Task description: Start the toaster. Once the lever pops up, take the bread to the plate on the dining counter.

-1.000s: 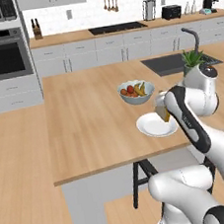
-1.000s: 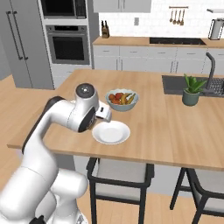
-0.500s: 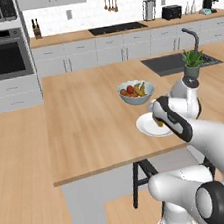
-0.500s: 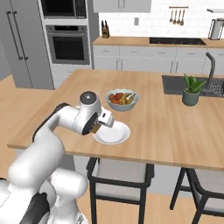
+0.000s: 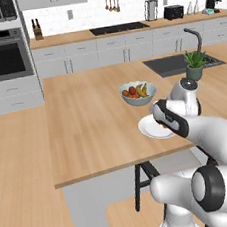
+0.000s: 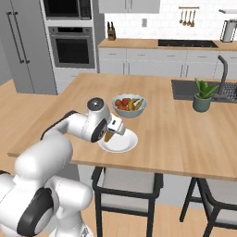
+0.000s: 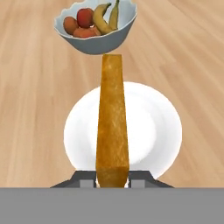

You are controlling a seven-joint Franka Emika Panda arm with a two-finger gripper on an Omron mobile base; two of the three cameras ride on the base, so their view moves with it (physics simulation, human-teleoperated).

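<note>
In the hand view we look straight along the bread (image 7: 112,118), a thin golden-brown slice with a grainy, crumbly face, seen nearly edge-on and reaching from the bottom centre of the frame up to the fruit bowl (image 7: 95,26) at the top; the gripper (image 7: 112,180) is clamped on its lower end. Behind the slice lies the plate (image 7: 153,127), smooth, white and round, on the light wood grain of the kitchen island (image 7: 30,87). This view gives us the bowl's contents clearly: bananas, a red fruit and orange ones in a pale, wavy-rimmed dish. The base views give the wider setting. In the left base view the plate (image 5: 150,128) sits at centre right, partly covered by the arm, with the bowl (image 5: 138,93) just beyond it and the black toaster (image 5: 173,12) at the upper right on the wall counter. In the right base view the bread (image 6: 108,135) shows as a small orange sliver under the gripper (image 6: 110,134), over the plate's (image 6: 122,144) left edge; whether it touches we cannot tell.
</note>
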